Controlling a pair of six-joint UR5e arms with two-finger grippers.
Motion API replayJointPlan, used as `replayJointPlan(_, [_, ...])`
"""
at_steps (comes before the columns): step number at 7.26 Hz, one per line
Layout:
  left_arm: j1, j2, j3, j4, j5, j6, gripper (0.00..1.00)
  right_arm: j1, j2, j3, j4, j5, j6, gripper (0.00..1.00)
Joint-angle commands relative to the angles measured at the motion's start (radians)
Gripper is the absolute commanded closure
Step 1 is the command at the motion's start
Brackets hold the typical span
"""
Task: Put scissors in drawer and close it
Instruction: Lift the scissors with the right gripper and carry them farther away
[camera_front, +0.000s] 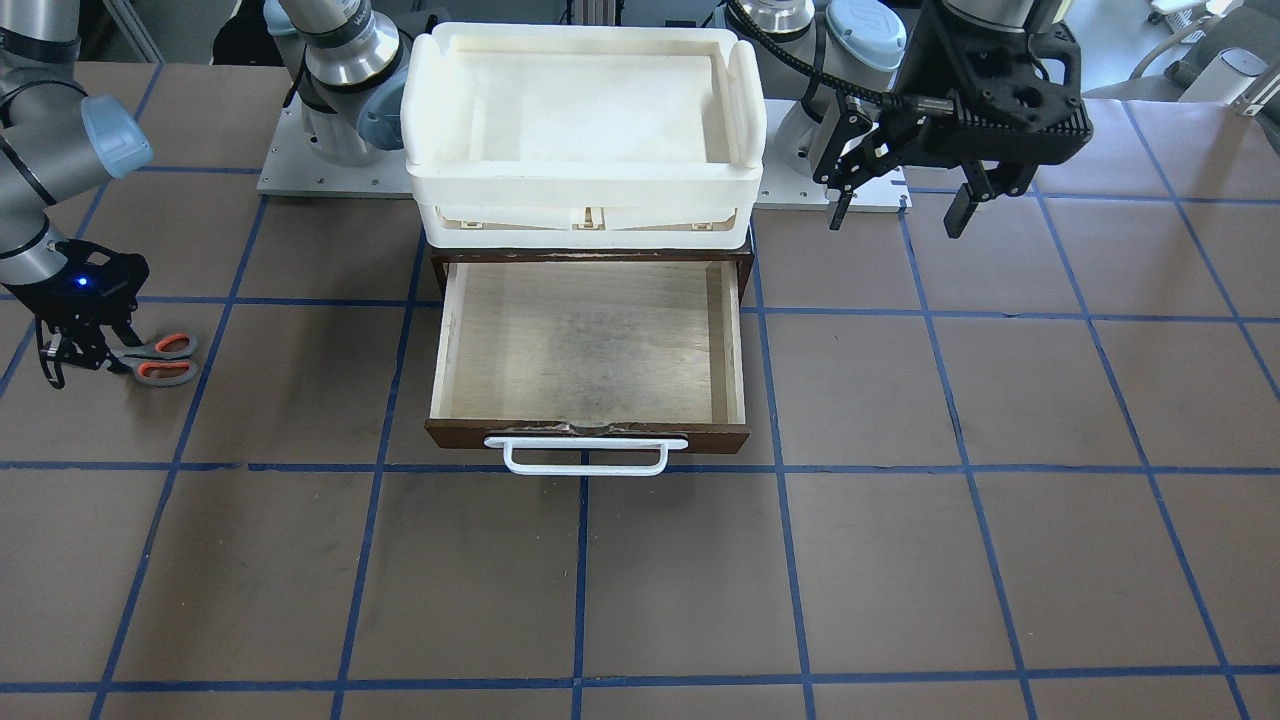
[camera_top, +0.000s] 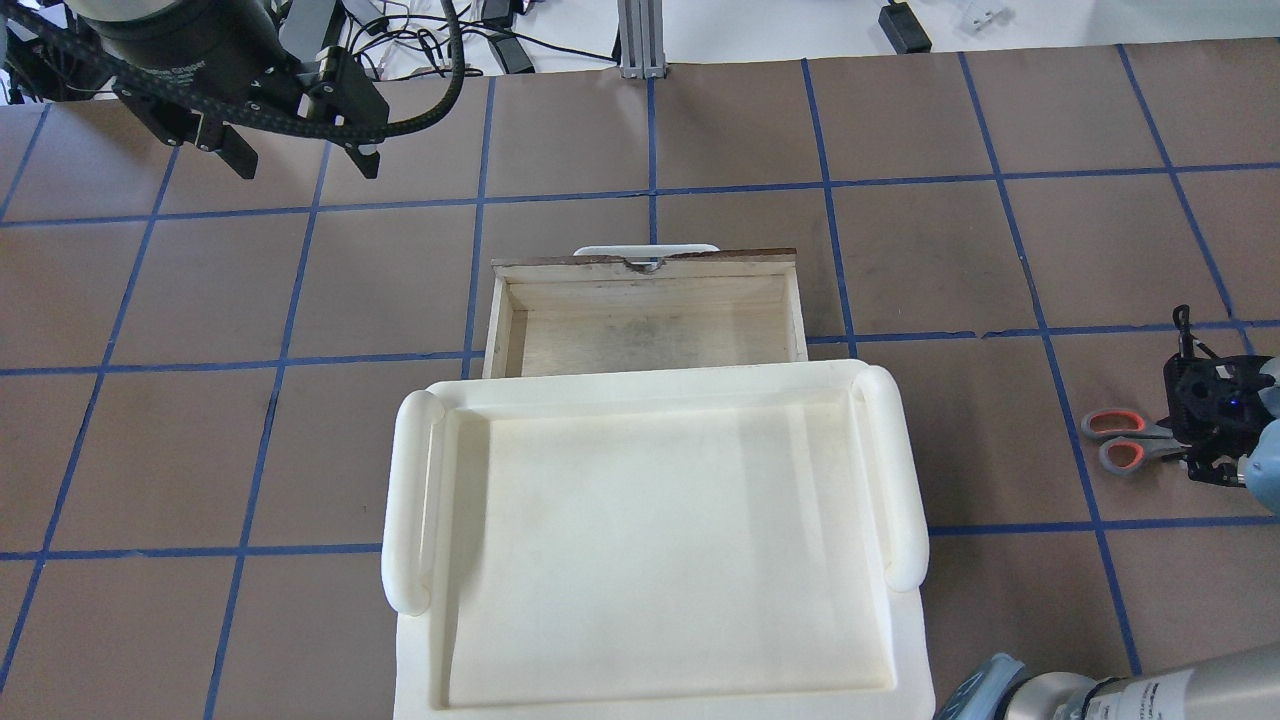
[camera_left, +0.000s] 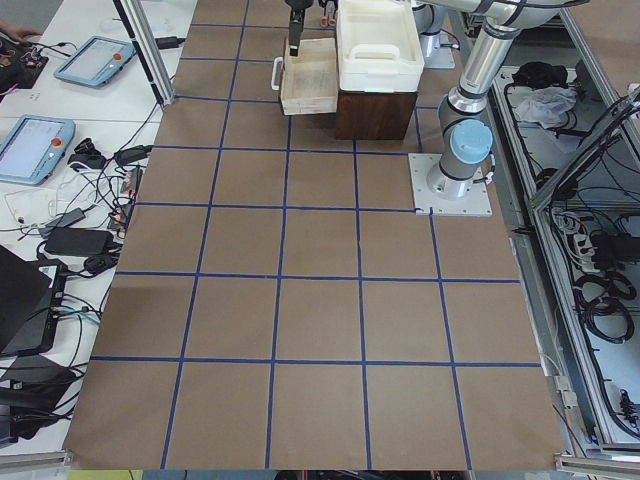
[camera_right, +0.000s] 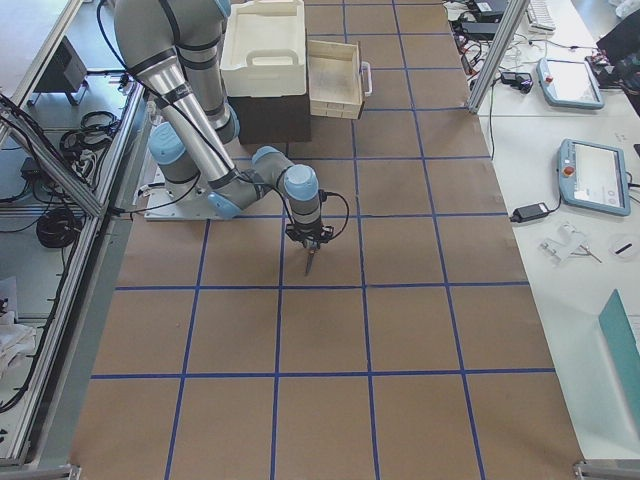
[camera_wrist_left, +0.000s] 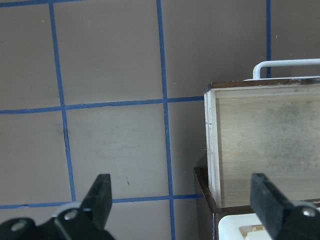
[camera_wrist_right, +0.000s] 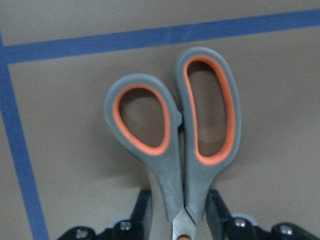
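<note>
We had our right gripper (camera_wrist_right: 179, 202) narrow astride the grey, orange-lined metal scissors (camera_wrist_right: 175, 150), well apart from the open dark-fronted plywood drawer (camera_front: 590, 340), ready for lifting; whether it gripped them, we could not tell.

Scissors (camera_wrist_right: 172, 170), well off to the drawer's side: matt grey plastic handles, smooth orange-red loop linings. The drawer (camera_front: 590, 340) itself shows pale bare plywood inside, smudged grey. Its dark brown wood front is chipped rough along the top, with a smooth white bar handle (camera_front: 620, 468). Above it, a matt off-white plastic tray (camera_front: 585, 190).
</note>
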Motion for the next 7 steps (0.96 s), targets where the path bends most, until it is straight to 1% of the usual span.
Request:
replayJointPlan(1, [-0.001,0.001,-0.003,0.001,0.002,-0.003,0.0,-0.002,0.0,0.0,0.0,-0.003,0.001,0.69])
replayJointPlan(2, [-0.001,0.003,-0.003,0.001,0.0,-0.003,0.0,0.0,0.0,0.0,0.002,-0.009,0.005,0.74])
replayJointPlan(3, [-0.001,0.003,-0.003,0.001,0.0,-0.003,0.0,0.0,-0.001,-0.003,0.003,-0.012,0.01,0.74])
replayJointPlan(4, [-0.001,0.003,-0.003,0.001,0.0,-0.003,0.0,0.0,-0.006,-0.029,0.009,-0.015,0.011,0.78])
replayJointPlan(6, [0.001,0.003,-0.003,0.001,0.0,-0.003,0.0,0.0,-0.011,-0.122,0.139,-0.018,0.01,0.78])
replayJointPlan(7, [0.001,0.004,-0.003,0.001,0.0,-0.003,0.0,0.005,-0.012,-0.164,0.153,-0.015,0.01,0.8])
